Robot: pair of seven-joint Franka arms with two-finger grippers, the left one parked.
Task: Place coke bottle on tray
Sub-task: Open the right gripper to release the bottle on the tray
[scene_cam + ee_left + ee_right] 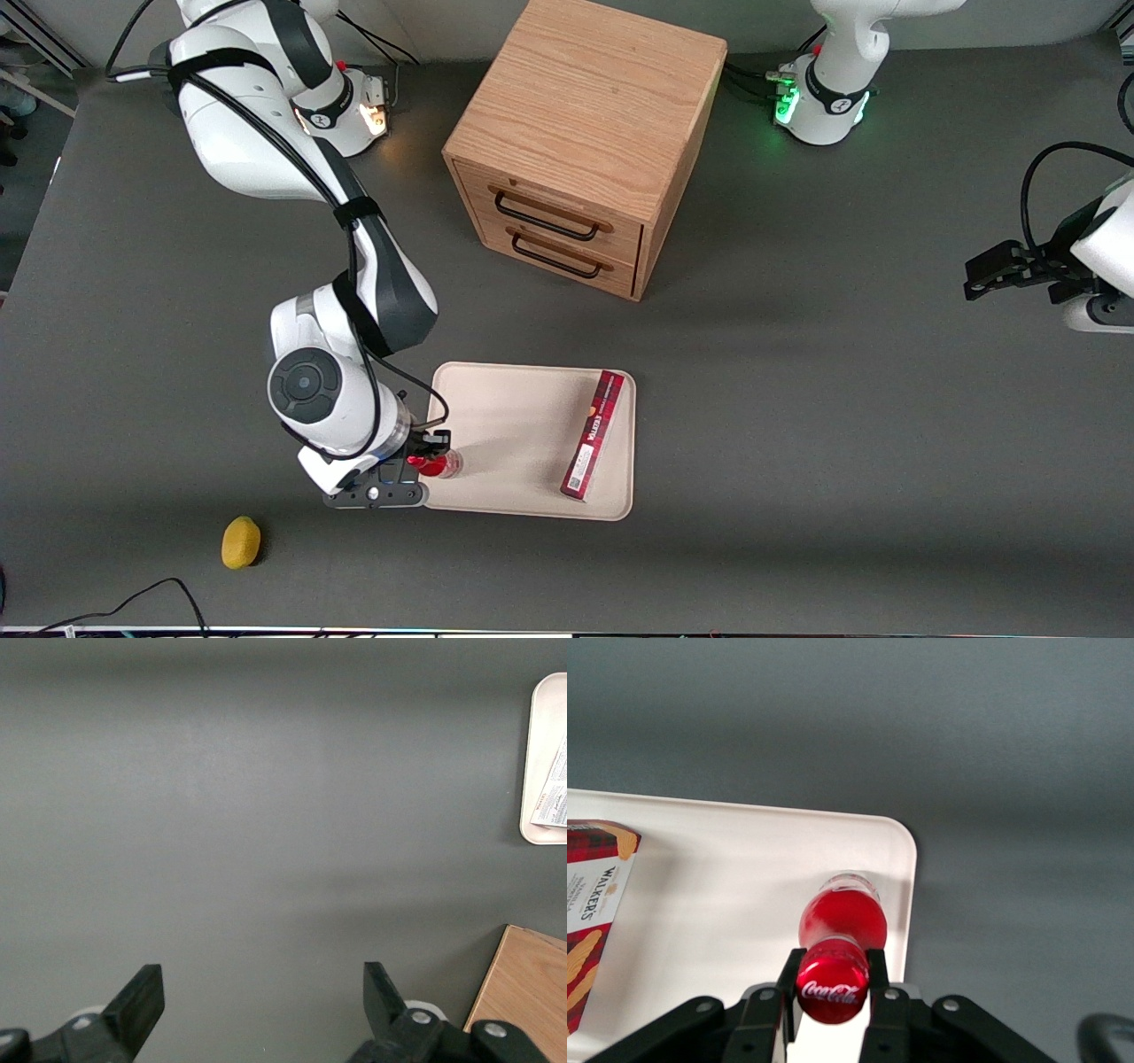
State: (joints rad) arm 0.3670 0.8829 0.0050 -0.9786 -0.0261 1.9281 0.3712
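Observation:
The coke bottle (pixel 437 463), small and red with a red cap, is held in my right gripper (pixel 423 462) over the edge of the cream-white tray (pixel 514 416) that lies toward the working arm's end. In the right wrist view the gripper (pixel 833 979) is shut on the bottle (pixel 842 921) just under its cap, one finger on each side. The bottle's clear base points down at the tray (pixel 744 895) close to a rounded corner. I cannot tell whether the base touches the tray.
A long dark-red box (pixel 594 434) lies on the tray, toward the parked arm's end; it also shows in the right wrist view (pixel 594 904). A wooden drawer cabinet (pixel 585 142) stands farther from the front camera. A small yellow lemon-like thing (pixel 240 541) lies on the table nearer the camera.

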